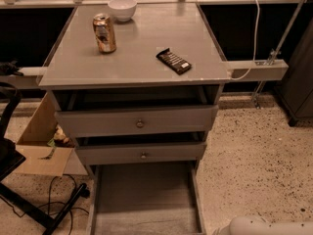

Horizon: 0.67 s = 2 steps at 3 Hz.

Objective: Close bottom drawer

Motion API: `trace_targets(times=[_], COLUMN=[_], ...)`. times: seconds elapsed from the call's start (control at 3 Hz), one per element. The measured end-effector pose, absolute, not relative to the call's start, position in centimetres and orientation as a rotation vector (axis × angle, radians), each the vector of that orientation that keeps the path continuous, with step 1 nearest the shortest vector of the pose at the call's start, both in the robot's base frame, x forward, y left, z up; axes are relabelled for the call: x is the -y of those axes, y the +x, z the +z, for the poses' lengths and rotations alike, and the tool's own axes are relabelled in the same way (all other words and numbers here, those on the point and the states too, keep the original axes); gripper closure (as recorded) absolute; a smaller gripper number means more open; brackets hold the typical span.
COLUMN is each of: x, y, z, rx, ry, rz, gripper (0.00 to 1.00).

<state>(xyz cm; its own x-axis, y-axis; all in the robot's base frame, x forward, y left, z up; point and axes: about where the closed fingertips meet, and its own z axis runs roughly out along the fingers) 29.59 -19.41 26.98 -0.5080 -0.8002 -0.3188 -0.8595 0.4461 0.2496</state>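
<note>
The bottom drawer [145,196] is pulled far out of the grey cabinet. Its long flat grey tray runs down to the bottom edge of the camera view, and its front panel and knob are below the edge, out of view. Above it, the middle drawer [143,154] and the top drawer [139,123] each stand slightly out. My gripper is not in view. Only a white rounded part of my arm [259,226] shows at the bottom right edge, to the right of the drawer tray.
On the cabinet top [137,58] stand a can [104,32], a white bowl [122,8] and a dark snack bar [173,61]. An open cardboard box [41,141] and a black stand with cables [34,207] are on the left. Speckled floor [254,165] lies to the right.
</note>
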Motion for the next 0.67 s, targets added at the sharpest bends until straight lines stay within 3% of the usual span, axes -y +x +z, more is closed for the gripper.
trace_targets(times=[0.33, 0.67], x=[18.60, 18.74], y=[27.91, 28.15], z=[25.95, 26.15], rx=[-2.551, -2.550], ry=[-1.468, -1.469], rz=[0.625, 0.616], gripper=[1.00, 1.00])
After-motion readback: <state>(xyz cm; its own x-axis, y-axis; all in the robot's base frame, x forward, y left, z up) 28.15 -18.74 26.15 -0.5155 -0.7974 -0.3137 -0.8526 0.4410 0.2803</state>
